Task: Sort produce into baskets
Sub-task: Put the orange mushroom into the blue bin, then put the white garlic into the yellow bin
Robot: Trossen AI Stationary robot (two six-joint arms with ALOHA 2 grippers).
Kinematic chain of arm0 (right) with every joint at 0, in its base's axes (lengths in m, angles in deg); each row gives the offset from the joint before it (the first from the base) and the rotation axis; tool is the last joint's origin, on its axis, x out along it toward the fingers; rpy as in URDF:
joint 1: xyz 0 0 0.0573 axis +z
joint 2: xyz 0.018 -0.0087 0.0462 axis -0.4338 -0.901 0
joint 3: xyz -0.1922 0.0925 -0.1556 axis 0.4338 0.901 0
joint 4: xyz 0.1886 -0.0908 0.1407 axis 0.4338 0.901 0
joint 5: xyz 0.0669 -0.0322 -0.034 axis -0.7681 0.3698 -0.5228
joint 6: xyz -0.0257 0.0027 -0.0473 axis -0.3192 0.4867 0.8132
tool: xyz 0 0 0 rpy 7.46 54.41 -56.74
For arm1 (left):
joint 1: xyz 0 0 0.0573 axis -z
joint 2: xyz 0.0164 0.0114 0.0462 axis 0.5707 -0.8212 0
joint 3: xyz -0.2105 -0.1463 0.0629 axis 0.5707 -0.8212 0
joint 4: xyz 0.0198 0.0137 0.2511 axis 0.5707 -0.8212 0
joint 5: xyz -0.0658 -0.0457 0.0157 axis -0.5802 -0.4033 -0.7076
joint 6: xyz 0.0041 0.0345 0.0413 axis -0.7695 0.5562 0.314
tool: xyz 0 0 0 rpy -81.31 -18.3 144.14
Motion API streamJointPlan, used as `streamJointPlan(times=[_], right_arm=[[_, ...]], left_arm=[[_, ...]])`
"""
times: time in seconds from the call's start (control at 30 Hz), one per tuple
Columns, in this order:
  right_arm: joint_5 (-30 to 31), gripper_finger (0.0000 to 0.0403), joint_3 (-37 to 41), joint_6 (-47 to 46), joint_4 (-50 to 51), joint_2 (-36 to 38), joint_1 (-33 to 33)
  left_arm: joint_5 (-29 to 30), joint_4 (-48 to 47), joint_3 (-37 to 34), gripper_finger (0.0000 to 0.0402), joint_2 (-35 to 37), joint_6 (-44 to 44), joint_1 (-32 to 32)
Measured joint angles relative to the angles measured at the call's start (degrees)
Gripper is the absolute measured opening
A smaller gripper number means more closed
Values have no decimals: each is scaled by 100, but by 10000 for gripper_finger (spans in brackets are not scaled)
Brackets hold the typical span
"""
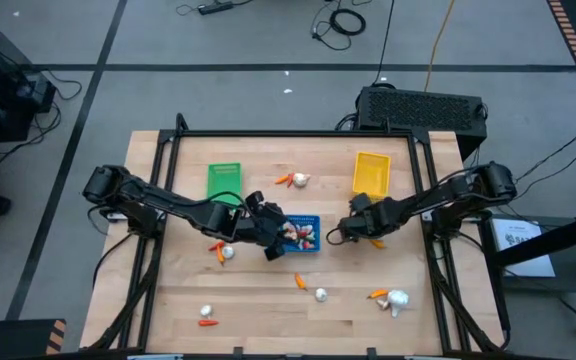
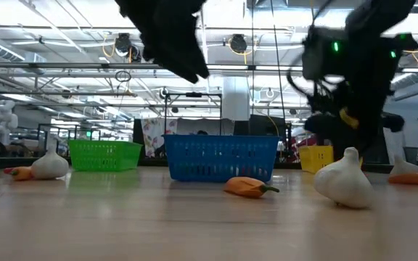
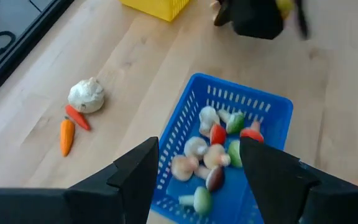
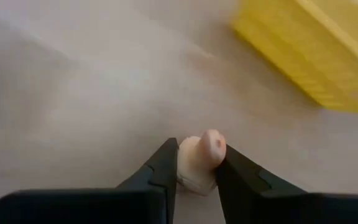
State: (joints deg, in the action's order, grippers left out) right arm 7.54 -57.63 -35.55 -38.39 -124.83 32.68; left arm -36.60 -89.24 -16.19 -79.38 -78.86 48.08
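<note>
A: Right gripper [image 4: 196, 169] first. State?

B: Fingers pinched on a small pale piece [image 4: 199, 160]; it sits between the tips and sticks out past them. In the overhead view that gripper [image 1: 340, 233] is between the blue basket [image 1: 302, 233] and the yellow basket [image 1: 371, 172], nearer the yellow one.

A: What is the piece?

B: Can't tell, rounded and cream-pink. The yellow basket [image 4: 319, 53] lies ahead of it, well apart.

A: Left gripper?

B: Left gripper [image 3: 197, 168] has its fingers spread and nothing between them, above the near end of the blue basket [image 3: 185, 118]. The basket holds a mixed pile of small produce [image 3: 213, 152], white, red and green bits, right under the gap.

A: Green basket?

B: Green basket [image 1: 224, 181] is behind the left arm, toward the far side of the table [image 1: 258, 300].

A: Loose items?

B: A garlic bulb [image 3: 86, 94] with two carrots [image 3: 67, 135] beside it, off to the side of the blue basket. More near the front edge: a carrot [image 1: 300, 281], a bulb [image 1: 321, 294], another bulb [image 1: 397, 299] with an orange piece touching it, and a bulb [image 1: 206, 312] with a carrot just beside it at front left.
</note>
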Motion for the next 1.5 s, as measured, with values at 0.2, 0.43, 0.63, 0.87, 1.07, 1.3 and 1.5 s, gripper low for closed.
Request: streamJointPlan(times=[0.2,0.43,0.63,0.87,1.07,1.3,1.5], right_arm=[[258,82,-800,509,-123,2,395],[605,84,-1321,1649,-1793,4,793],[637,84,-1334,2656,-3504,-133,984],[476,84,-1327,2782,-4253,-722,1003],[458,101,-1325,2820,-4178,-872,1000],[447,164,-1330,2823,-4241,-828,976],[119,206,-1330,2774,-4227,-792,832]], left_arm=[[7,-851,0,232,339,-23,370],[307,-1452,-131,232,763,-422,951],[1100,-1353,-636,232,1053,-713,1485],[1631,298,-1698,232,1085,-894,1654],[1485,3014,-2594,232,1080,142,1641],[1833,3966,-2776,232,1083,695,1582],[2074,4283,-2776,232,1084,600,1372]])
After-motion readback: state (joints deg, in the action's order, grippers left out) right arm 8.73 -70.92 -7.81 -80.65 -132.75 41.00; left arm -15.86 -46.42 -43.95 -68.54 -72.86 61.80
